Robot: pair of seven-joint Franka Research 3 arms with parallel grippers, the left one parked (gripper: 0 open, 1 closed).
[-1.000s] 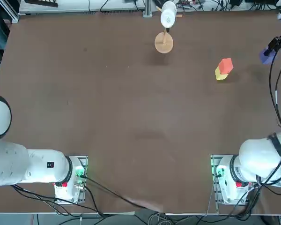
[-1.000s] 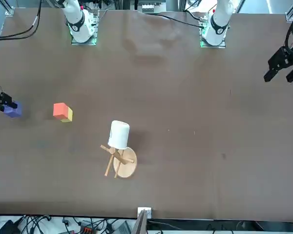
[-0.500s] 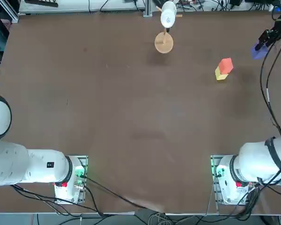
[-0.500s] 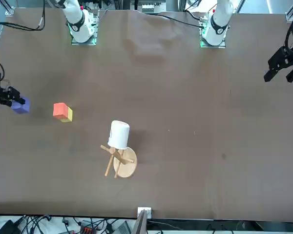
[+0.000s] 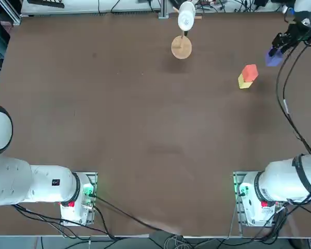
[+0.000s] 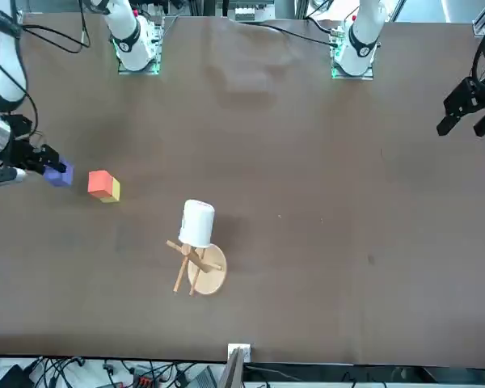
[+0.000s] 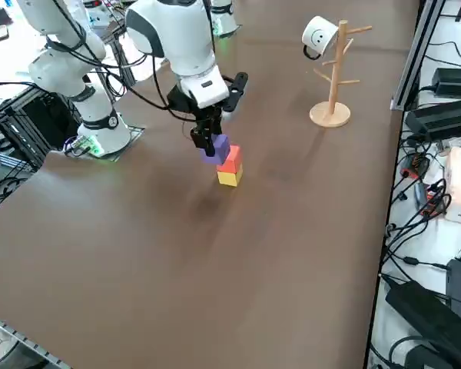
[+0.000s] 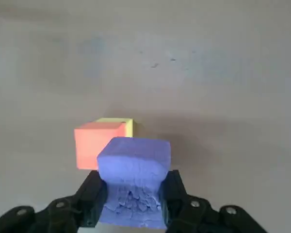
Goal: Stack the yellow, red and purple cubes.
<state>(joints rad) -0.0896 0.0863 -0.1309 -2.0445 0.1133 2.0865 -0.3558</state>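
Wooden stand (image 5: 181, 45) well beyond cubes

The right claw (image 8: 133, 206) hangs above the bench (image 5: 145, 119), off its surface, near the far right corner as the robot faces. The purple cube (image 8: 134, 180) sits between its two fingers. Just beside the claw, toward the bench's middle and lower down, the red cube (image 5: 250, 71) rests on the yellow cube (image 5: 243, 81), which stands on the bench. The stand (image 5: 181, 45) is well apart from the claw, farther left along the far edge.
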